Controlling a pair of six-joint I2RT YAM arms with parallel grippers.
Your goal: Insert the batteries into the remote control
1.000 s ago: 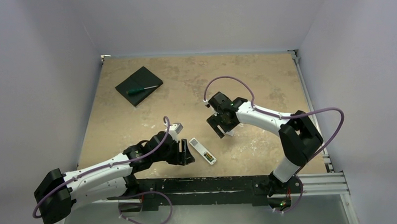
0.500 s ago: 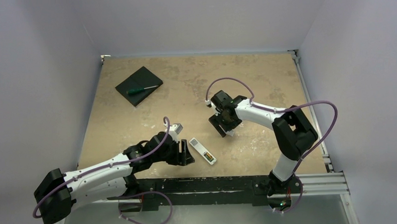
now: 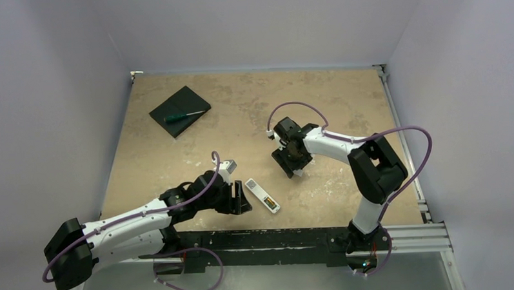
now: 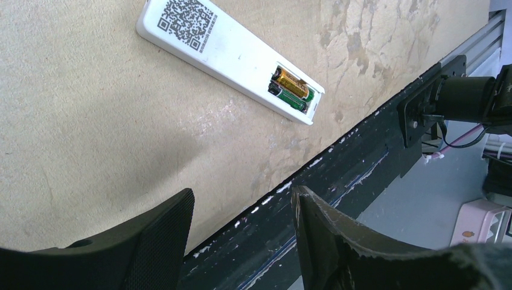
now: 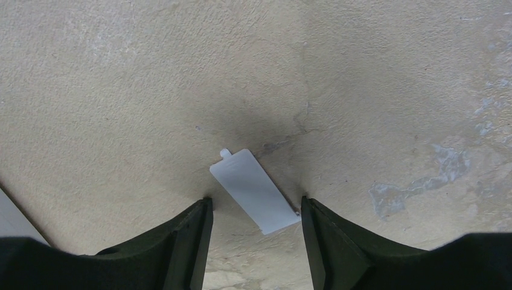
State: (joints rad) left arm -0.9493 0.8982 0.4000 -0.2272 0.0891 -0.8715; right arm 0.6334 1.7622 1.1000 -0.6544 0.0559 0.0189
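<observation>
The white remote control [image 3: 262, 196] lies back-up near the table's front edge; it also shows in the left wrist view [image 4: 211, 48] with a QR sticker. Its compartment is open, and the two batteries [image 4: 291, 89] lie side by side inside it. My left gripper [image 3: 243, 200] is open and empty just left of the remote. My right gripper [image 3: 293, 169] is open, fingertips down at the table on either side of a small white battery cover [image 5: 255, 191] that lies flat between them.
A flat black square pad [image 3: 179, 111] with a green-handled screwdriver [image 3: 184, 115] on it lies at the back left. The black front rail [image 4: 362, 163] runs along the table's near edge, close to the remote.
My right gripper has moved slightly right and lower toward the table. The left arm and the remote have not moved.
</observation>
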